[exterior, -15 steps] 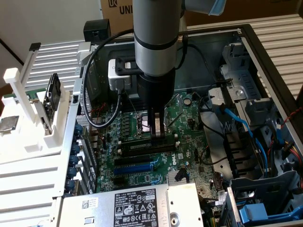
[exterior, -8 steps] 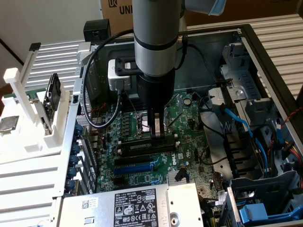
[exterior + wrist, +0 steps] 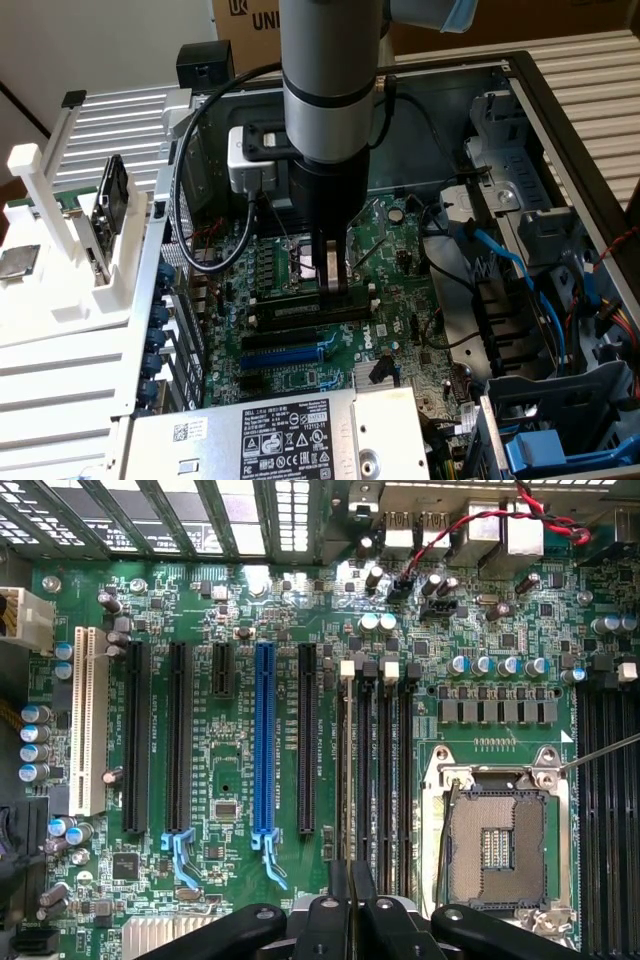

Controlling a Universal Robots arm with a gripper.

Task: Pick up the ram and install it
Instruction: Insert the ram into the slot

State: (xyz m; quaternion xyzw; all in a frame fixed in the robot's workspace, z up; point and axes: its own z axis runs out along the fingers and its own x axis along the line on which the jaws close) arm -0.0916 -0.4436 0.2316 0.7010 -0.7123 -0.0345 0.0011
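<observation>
Insertion in hand: gripper (image 3: 351, 868) closed on the ram (image 3: 348, 760), edge-on over a black memory slot (image 3: 346, 670). Seating likely needs straight, even pressure.

Open computer case (image 3: 440, 100): green motherboard (image 3: 390, 250), blue expansion slot (image 3: 290, 352), labelled power supply (image 3: 290, 435). Grey robot arm (image 3: 325, 90) upright over centre; gripper (image 3: 335, 275) low at black memory slots (image 3: 300, 312). White fixture (image 3: 60, 230) beside case, at the exterior view's left.
</observation>
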